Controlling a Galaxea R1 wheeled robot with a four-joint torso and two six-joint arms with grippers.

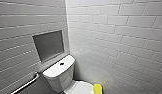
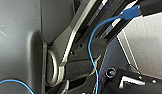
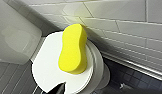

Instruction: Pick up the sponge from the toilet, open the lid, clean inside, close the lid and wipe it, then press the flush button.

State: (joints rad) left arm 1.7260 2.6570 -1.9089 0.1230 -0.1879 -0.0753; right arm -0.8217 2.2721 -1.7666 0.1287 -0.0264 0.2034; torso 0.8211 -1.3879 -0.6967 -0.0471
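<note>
The bright yellow sponge (image 3: pixel 73 48) lies free on the closed white lid (image 3: pixel 48 72), its far end close to the tiled wall. In the head view the sponge (image 1: pixel 97 89) sits at the lower edge, on the right part of the toilet (image 1: pixel 59 75) lid. The dark round flush button (image 1: pixel 62 63) is set in the flat tank top. One dark fingertip (image 3: pixel 61 88) of my right gripper shows at the lid's near rim, a short way from the sponge and not touching it. Nothing is held by either gripper.
White tiled walls (image 1: pixel 117 37) meet in a corner behind the tank. A grey recessed niche (image 1: pixel 48 45) is above the tank, and a metal grab bar (image 1: pixel 27 83) runs along the left wall. Dark floor tiles (image 3: pixel 127 75) lie beside the bowl.
</note>
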